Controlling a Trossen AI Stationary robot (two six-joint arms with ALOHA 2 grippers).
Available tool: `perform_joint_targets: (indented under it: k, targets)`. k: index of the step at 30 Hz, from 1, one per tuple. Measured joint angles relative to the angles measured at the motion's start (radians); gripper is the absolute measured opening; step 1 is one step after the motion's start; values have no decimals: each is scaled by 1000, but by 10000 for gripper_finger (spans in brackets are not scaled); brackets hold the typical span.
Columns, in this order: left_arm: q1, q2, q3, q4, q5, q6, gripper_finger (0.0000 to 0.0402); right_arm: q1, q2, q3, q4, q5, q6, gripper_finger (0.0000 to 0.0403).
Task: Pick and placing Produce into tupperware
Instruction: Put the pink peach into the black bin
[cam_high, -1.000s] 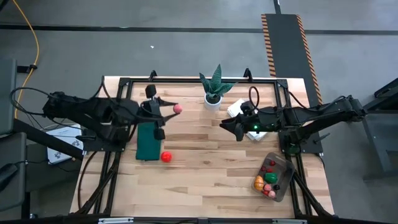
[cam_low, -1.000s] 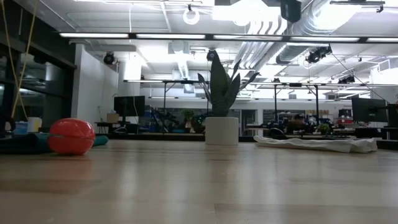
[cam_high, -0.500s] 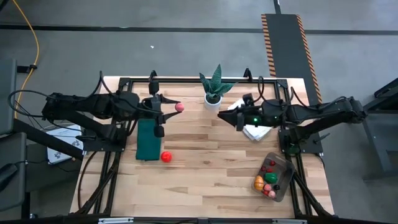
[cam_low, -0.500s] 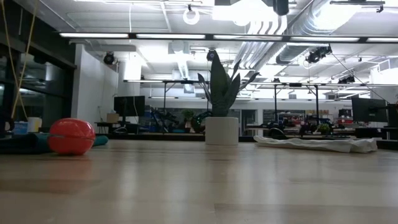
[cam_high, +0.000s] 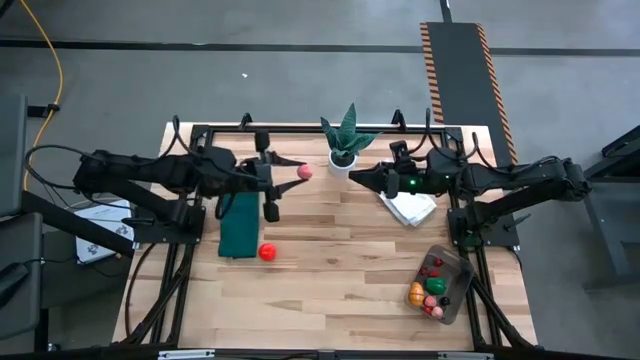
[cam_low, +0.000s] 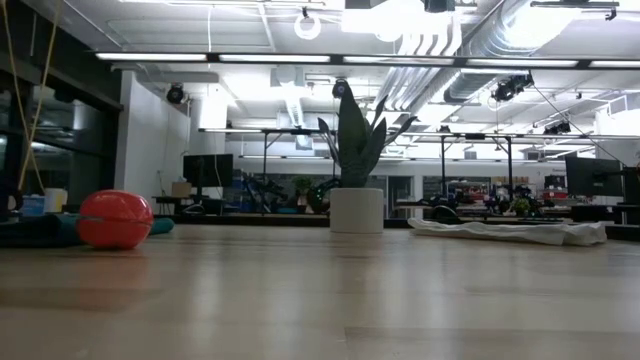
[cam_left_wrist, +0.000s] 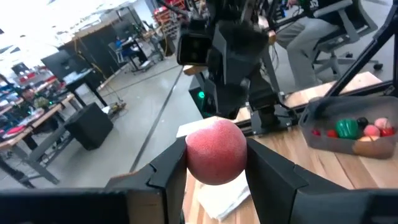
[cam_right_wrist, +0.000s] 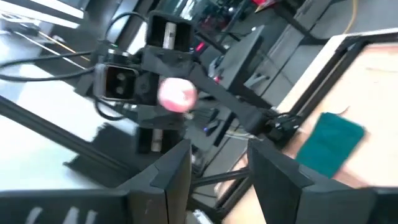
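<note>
A pink-red round fruit (cam_high: 304, 172) is held in the air over the table's far middle, with my left gripper (cam_high: 298, 172) shut on it. My right gripper (cam_high: 354, 178) faces it from the right, a short gap away. It is open, with nothing between its fingers (cam_right_wrist: 180, 171). The right wrist view shows the fruit (cam_right_wrist: 177, 95) ahead of those fingers. A red fruit (cam_high: 267, 253) rests on the table next to the dark green mat (cam_high: 238, 225). The tupperware (cam_high: 453, 262) stands near the right front and holds several pieces of produce. My left gripper pinches the pink-red fruit between its two fingers, one on each opposite side (cam_left_wrist: 194, 163). The fingers come level from the table's left. The fruit sits between the finger ends, lifted clear of the table.
A spiky plant in a white pot (cam_high: 344, 150) stands at the far edge, just behind the two grippers. A folded white cloth (cam_high: 410, 207) lies under the right arm. Bare wood stretches across the table's middle and near side.
My left gripper has carried the pink-red fruit toward the table's right, closer to my right gripper, and has rolled a little. My right gripper has risen, moved toward the far edge and tipped up to level. Both kept the same finger gap.
</note>
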Motion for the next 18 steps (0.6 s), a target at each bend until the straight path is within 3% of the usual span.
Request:
perform_joint_targets:
  k: [7,18]
  targets:
    - [37,52,-1,122,84,-4,138,-18,0,0,39,-29,39,157]
    - [47,135,-1,209,155,-4,138,-56,0,0,60,-143,68,233]
